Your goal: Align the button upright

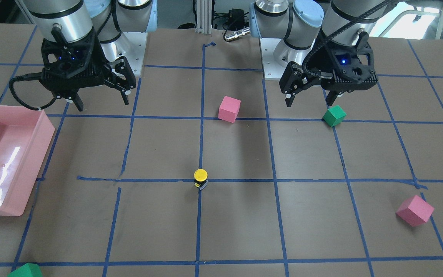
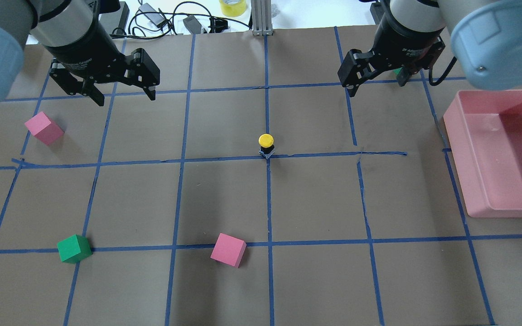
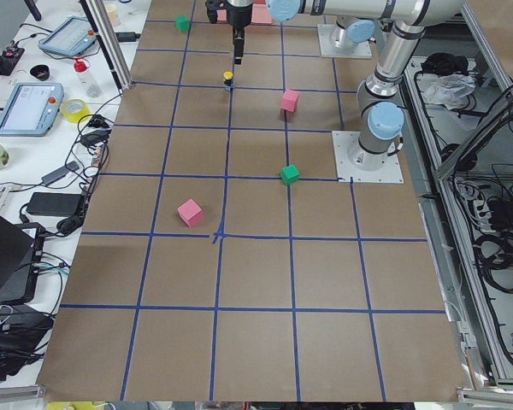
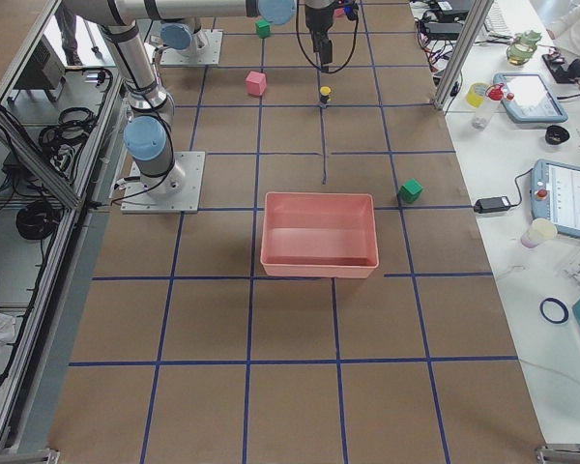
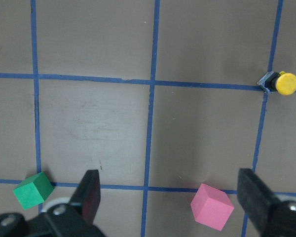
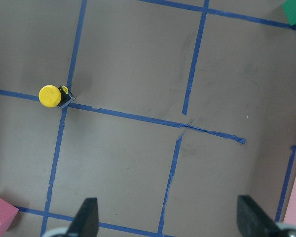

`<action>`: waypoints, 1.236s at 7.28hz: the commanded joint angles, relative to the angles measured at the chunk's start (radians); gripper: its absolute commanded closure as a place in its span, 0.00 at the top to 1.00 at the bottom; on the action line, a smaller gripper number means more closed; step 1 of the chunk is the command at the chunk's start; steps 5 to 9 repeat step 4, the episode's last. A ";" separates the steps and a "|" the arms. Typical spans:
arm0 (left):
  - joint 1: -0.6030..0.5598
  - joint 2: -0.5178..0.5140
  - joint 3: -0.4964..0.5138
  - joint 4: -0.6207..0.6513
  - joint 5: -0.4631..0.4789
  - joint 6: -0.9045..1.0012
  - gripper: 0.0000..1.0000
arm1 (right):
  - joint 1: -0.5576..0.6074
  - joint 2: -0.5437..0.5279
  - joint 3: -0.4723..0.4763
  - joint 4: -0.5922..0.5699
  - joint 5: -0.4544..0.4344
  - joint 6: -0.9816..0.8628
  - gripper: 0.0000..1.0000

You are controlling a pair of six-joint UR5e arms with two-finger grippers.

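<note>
The button [image 1: 200, 177] stands upright on a blue tape crossing in the middle of the table, yellow cap up, black body below. It also shows in the overhead view [image 2: 266, 144], the left wrist view [image 5: 281, 83] and the right wrist view [image 6: 52, 96]. My left gripper [image 2: 125, 97] is open and empty, raised above the table, well away from the button; in the front view it is on the right [image 1: 310, 102]. My right gripper [image 2: 375, 86] is open and empty too, raised on the other side [image 1: 102, 103].
A pink tray [image 2: 451, 122] lies at the table's right side. A pink cube [image 2: 228, 249] and a green cube [image 2: 74, 248] lie near the robot. Another pink cube [image 2: 43, 128] lies far left. A green cube [image 1: 25, 270] lies at the far edge.
</note>
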 commanded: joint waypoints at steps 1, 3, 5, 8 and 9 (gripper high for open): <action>0.001 -0.004 -0.004 0.016 -0.006 0.057 1.00 | -0.003 0.001 0.001 0.002 0.000 0.000 1.00; 0.001 -0.004 -0.005 0.016 -0.006 0.051 1.00 | -0.003 0.001 0.001 0.004 0.001 0.000 1.00; 0.000 -0.003 -0.004 0.016 -0.006 0.051 1.00 | -0.003 0.002 0.001 0.002 0.003 0.000 1.00; 0.000 -0.003 -0.004 0.016 -0.006 0.051 1.00 | -0.003 0.002 0.001 0.002 0.003 0.000 1.00; 0.000 -0.003 -0.004 0.016 -0.006 0.051 1.00 | -0.003 0.002 0.001 0.002 0.003 0.000 1.00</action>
